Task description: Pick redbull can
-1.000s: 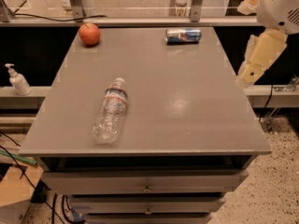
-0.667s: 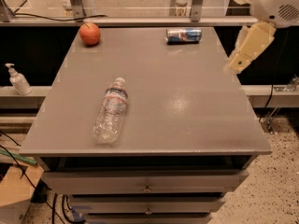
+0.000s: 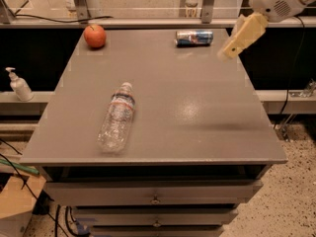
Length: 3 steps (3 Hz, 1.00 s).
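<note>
on the far left a soap dispenser point(image 3: 19, 85) stands off the grey table point(image 3: 197, 117). at the table's back left sits an apple point(image 3: 95, 36), and nearer the front a clear water bottle point(image 3: 117, 117) lies on its side; none of these has shifted. the redbull can point(image 3: 194, 37) lies on its side at the back edge, right of centre, also unmoved. what has changed is the gripper point(image 3: 229, 51): a second ago it hung beyond the table's right edge, and it has swung leftward over the back right corner, now near the can but not touching it. it is released, not clenched. judged so, the approach is closing and the grasp is not yet begun.
</note>
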Each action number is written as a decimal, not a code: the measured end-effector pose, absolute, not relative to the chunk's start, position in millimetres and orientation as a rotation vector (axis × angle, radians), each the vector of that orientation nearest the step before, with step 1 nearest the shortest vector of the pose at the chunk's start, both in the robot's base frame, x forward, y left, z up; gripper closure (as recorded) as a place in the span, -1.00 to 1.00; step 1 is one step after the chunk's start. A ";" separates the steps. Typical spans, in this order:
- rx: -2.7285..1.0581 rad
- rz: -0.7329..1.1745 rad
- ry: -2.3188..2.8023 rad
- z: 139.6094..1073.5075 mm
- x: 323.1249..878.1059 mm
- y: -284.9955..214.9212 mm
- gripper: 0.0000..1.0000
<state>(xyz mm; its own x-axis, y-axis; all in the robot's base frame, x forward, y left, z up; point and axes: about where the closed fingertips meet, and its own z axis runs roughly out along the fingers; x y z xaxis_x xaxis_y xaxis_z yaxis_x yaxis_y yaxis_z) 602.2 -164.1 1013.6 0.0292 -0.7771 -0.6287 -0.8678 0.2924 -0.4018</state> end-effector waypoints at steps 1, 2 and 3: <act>-1.442 0.262 1.706 1002.1 649.9 -157.6 -1.00; -1.444 0.263 1.706 1001.9 649.5 -156.8 -1.00; -1.441 0.248 1.701 995.4 659.0 -149.5 -1.00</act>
<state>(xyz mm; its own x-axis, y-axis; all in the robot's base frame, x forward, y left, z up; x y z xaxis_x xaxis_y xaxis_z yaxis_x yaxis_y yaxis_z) 659.0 -149.5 995.4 0.0469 -0.7040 -0.7086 -0.8772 0.3103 -0.3664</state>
